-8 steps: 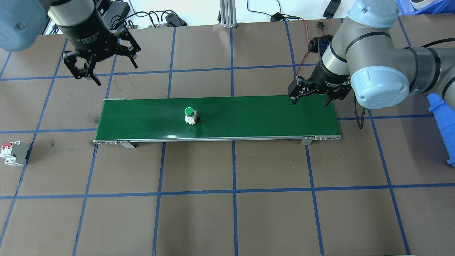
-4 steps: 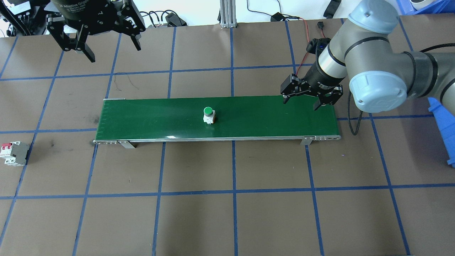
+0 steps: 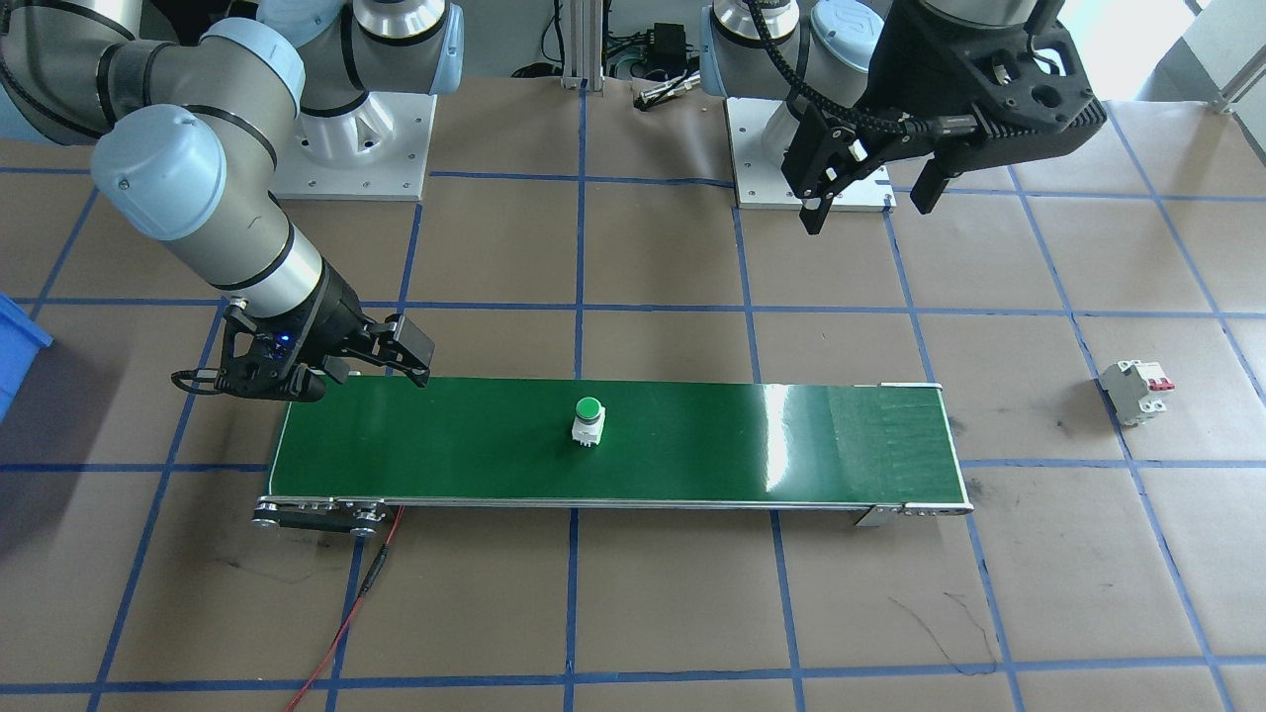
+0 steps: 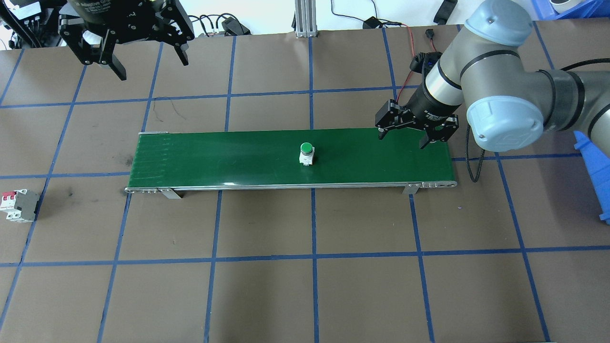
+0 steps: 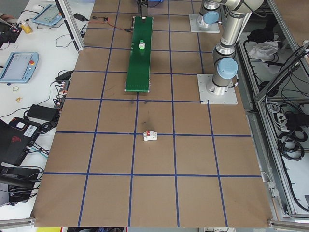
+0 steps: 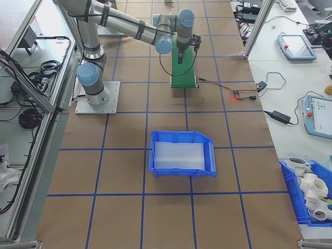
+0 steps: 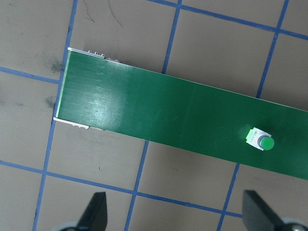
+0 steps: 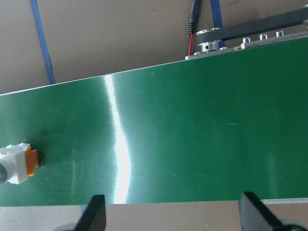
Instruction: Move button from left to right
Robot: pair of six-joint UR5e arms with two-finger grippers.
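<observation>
Mid-belt point(image 4: 214, 157), upright button point(image 4: 306, 153), green cap up; both grippers point(image 4: 403, 136) point(image 4: 143, 52) spread, empty.

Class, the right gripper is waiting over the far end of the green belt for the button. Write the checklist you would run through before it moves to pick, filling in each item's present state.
1. Right gripper open: ok, its fingers stand wide apart.
2. Right gripper empty: ok, nothing between its fingers in the right wrist view.
3. Button upright on the belt: ok, green cap on top.
4. Button within the right gripper's fingers: not ok, it sits near mid-belt, well short of them.
5. Left gripper clear of the belt: ok, it hangs open behind the belt's left end.
6. Belt running: ok, it is carrying the button toward the right gripper.
</observation>
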